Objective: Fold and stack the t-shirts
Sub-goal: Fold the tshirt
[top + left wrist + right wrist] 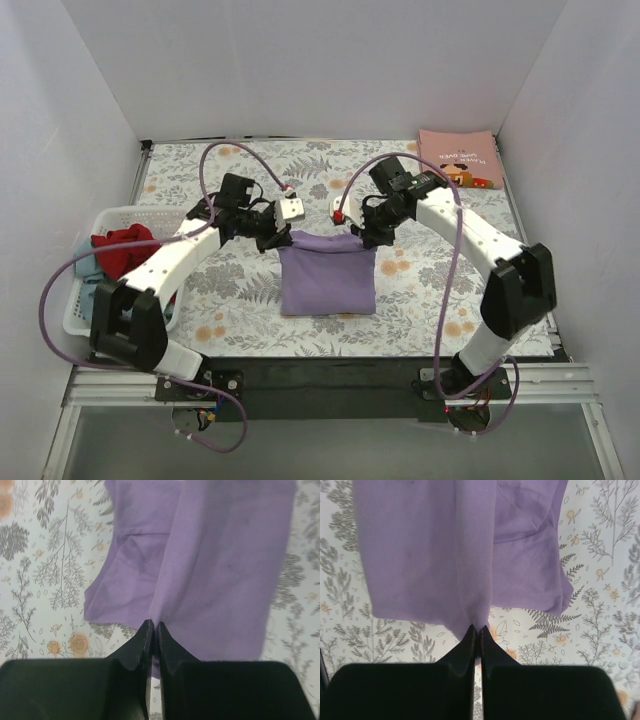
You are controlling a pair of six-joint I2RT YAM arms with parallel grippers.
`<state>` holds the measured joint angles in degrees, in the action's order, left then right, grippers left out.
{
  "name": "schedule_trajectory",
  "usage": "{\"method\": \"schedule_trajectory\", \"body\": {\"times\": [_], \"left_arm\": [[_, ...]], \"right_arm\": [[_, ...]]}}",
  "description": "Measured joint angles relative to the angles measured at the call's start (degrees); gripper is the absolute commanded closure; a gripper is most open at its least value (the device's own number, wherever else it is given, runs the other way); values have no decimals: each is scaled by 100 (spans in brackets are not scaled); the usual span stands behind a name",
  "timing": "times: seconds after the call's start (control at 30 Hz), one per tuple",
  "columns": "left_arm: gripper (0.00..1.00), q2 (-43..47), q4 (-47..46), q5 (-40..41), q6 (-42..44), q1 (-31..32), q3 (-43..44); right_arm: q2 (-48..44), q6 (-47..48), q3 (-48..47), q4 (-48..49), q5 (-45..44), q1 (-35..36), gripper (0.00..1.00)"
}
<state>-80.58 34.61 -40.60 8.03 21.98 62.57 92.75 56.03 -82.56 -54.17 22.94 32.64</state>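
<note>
Pinching the lavender t-shirt [328, 285] at centre frame, my left fingers [146, 639] and right fingers [470, 641] are each pressed shut on a far corner, its near half resting on the bench [420, 310]. Uneven pull could slip a corner free or skew the fold, I judge. Beyond, upper right, lies the folded salmon-pink t-shirt [458, 158].

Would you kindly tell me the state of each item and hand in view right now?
lavender t-shirt: folded into a rectangle, far edge pinched by both hands.
left hand: shut on the lavender t-shirt.
right hand: shut on the lavender t-shirt.
pink t-shirt: folded flat, far right.
red t-shirt: crumpled in the basket.
grey-blue t-shirt: crumpled beside it, unfolded.
basket: upright, holding both.
</note>
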Motion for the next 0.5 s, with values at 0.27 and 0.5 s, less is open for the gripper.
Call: {"method": "schedule_trajectory", "body": {"times": [0.27,0.5], "left_arm": [[100,-2275,-1012,184,-282,-280,619],[100,-2813,-1425,273,-557,-289,435]], "right_arm": [[1816,238,-404,608,297,-643,99],[2363,-57,-199,1084,466,-660,99]]}}
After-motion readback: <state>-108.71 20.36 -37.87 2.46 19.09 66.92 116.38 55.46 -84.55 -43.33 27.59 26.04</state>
